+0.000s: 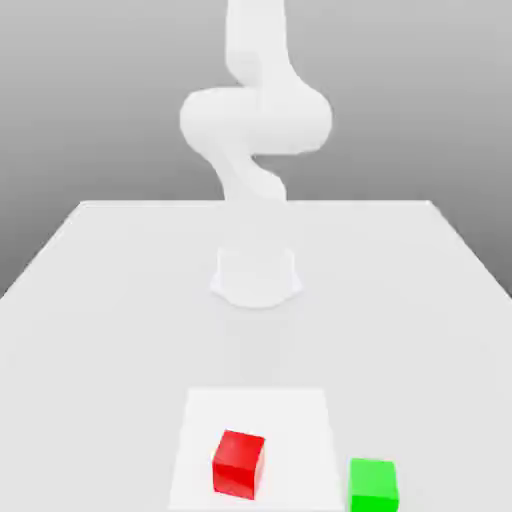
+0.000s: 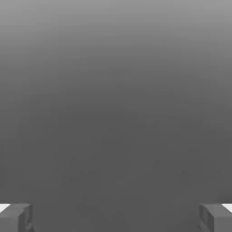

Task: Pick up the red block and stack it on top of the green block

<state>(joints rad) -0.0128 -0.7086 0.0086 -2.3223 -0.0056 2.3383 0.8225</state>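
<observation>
A red block [image 1: 239, 464] rests on a white square patch of the table near the front edge in the exterior view. A green block [image 1: 373, 485] sits on the table a short way toward the exterior view's right of it, apart from it. The white arm [image 1: 255, 120] rises from its base at the table's middle and leaves the picture at the top. In the hand view my gripper [image 2: 116, 217] is open: two grey fingertips [image 2: 16, 217] stand far apart with only plain grey background between them.
The white table [image 1: 100, 300] spans the exterior view, its back edge behind the arm's round base [image 1: 256, 275]. The white square patch [image 1: 200, 440] lies flat under the red block.
</observation>
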